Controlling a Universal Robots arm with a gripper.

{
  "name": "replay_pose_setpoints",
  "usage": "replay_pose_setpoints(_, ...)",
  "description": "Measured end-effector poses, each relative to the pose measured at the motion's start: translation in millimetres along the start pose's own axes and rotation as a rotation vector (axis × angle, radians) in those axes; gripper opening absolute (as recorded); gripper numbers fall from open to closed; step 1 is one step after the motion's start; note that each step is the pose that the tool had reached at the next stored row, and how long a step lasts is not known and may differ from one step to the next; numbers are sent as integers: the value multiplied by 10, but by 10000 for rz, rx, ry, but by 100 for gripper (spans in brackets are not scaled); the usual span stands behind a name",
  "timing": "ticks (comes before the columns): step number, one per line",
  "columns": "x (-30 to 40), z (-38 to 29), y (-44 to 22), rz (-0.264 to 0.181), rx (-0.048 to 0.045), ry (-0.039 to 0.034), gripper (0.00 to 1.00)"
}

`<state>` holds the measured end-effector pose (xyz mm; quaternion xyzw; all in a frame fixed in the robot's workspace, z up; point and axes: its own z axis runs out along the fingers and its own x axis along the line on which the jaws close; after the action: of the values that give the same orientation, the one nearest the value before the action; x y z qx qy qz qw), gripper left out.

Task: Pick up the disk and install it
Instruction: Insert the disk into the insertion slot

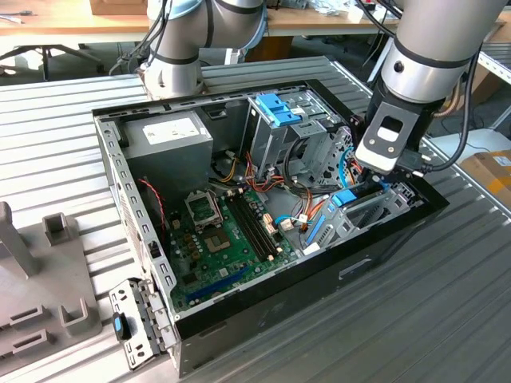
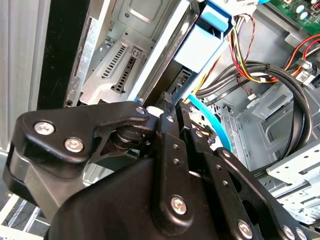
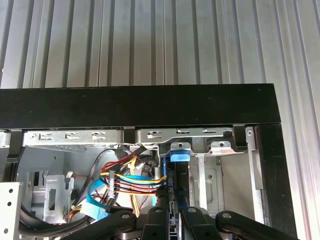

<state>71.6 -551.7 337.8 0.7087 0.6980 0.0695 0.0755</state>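
1. First wrist view: pincer (image 3: 173,216), nearly closed, clamps the disk (image 3: 171,186) edge-on.
2. Exterior view: disk at 3 o'clock inside the computer case (image 1: 263,311).
3. Likely stiff, heavyish, shock-sensitive; grip its bracket sides.

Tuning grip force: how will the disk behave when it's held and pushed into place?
The disk looks like a rigid, blue-framed metal slab, so probably no flex. Likely dense for its size. Pinched across its thin edge by the gripper, it may pivot if it catches the bay wall.
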Motion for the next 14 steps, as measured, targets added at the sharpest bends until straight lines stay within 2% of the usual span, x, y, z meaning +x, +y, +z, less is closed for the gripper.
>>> replay_pose_setpoints(1,2,11,-2,5,-1,28,16)
replay_pose_setpoints(4,0,2,1,-9,-1,-32,16)
replay_pose_setpoints(14,0,23,-5,-8,0,-38,16)
